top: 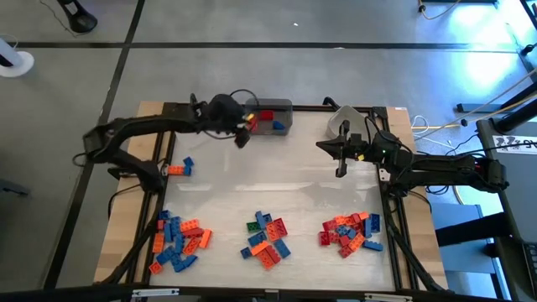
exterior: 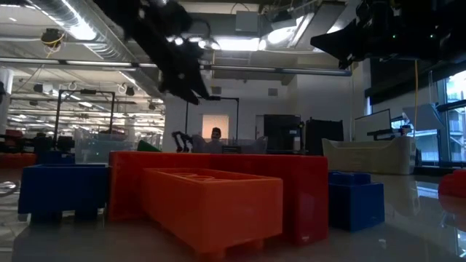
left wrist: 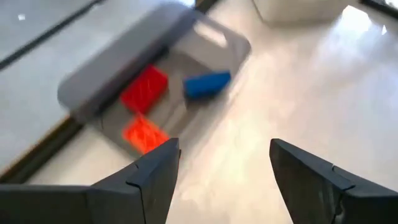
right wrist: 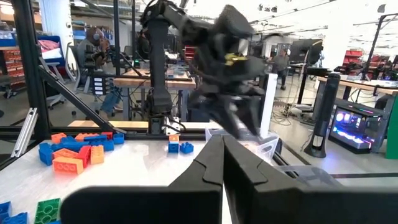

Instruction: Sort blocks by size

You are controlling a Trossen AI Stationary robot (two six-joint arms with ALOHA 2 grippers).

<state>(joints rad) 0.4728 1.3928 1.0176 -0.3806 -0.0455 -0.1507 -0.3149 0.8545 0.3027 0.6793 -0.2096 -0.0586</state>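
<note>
Left end effector [left wrist: 224,165] released, hovering just short of grey bin [left wrist: 205,37] holding red, orange, blue blocks [left wrist: 144,88]. Right end effector [right wrist: 222,163] clenched, empty, above bench [top: 252,180] near clear bin [top: 340,122]. Three block piles well apart, along bench's near edge.

Three piles of blocks lie along the near edge of the worktop [top: 277,180]: one at the left [top: 178,239], one in the middle [top: 267,236], one at the right [top: 350,232]. A few more blocks [top: 179,168] sit apart by the left edge, farther back. At the far edge a bin [top: 273,117] holds three blocks [left wrist: 149,109], and a second bin [top: 339,123] stands to its right. The left hand [top: 244,134] hangs just beside the first bin; the right hand [top: 340,167] is near the second.
</note>
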